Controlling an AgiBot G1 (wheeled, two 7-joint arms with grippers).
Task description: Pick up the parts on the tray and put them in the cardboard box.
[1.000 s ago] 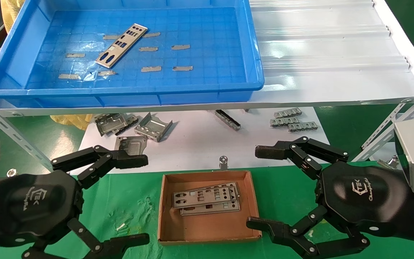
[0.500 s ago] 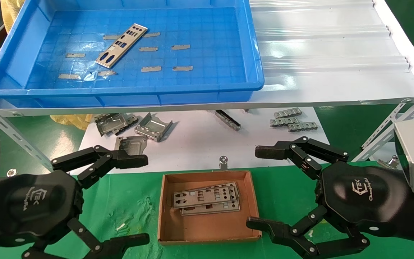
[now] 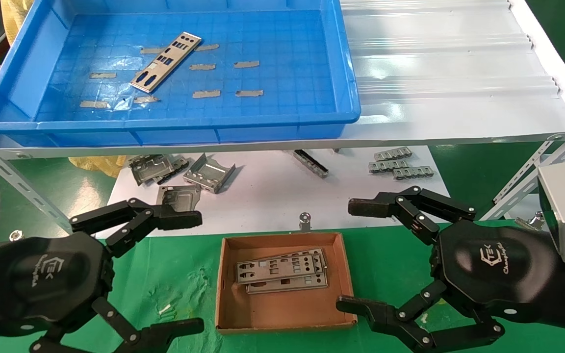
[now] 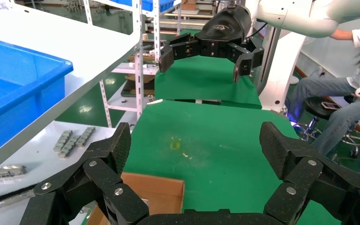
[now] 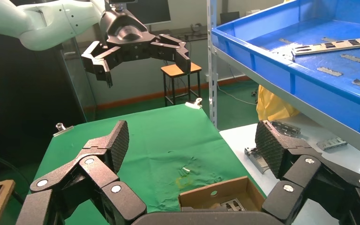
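Head view, left pincer (image 3: 192, 272) and right pincer (image 3: 356, 257) spread, flanking cardboard box (image 3: 282, 327)

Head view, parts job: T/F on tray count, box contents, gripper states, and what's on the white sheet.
1. One part still lies in the tray. True.
2. The cardboard box is empty. False: three plates lie in it, overlapping.
3. The left gripper is shut on a part. False: it is open and holds nothing, hovering left of the box.
4. The right gripper is open, beside the box's right side. True.
5. Folded grey brackets sit inside the tray. False: they lie on the white sheet below the shelf.
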